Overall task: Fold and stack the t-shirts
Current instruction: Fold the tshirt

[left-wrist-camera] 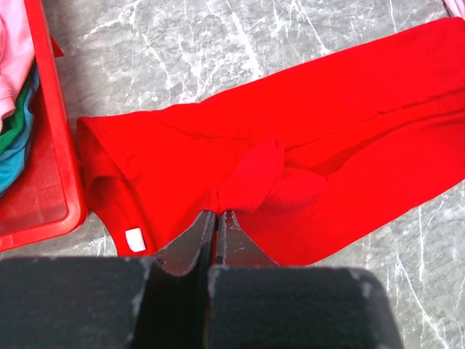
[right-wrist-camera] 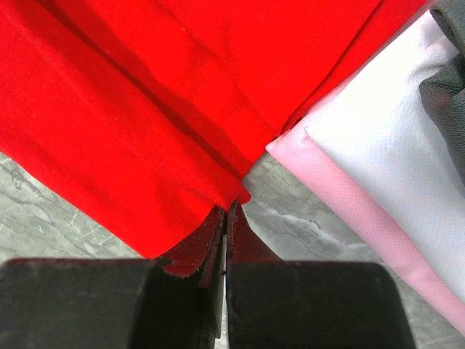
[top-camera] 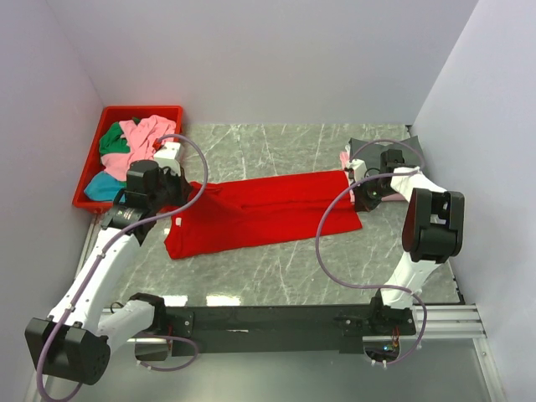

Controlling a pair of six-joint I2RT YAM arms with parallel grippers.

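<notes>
Left jaws pinching red t-shirt, right jaws its corner

The overhead camera sits high at the near side, looking down over the whole grey marbled bench. The wrist cameras peer close past the left pincer and right pincer; all three share the bright red cloth t-shirt.

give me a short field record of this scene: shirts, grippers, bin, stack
red t-shirt: spread long across the table, partly folded
left gripper: shut on a bunched fold at the bin end
right gripper: shut on the corner beside the stack
stack: folded pink shirt lowest, white shirt over it, dark grey shirt on top
red bin: loose pink shirt, green shirt, teal shirt
</notes>
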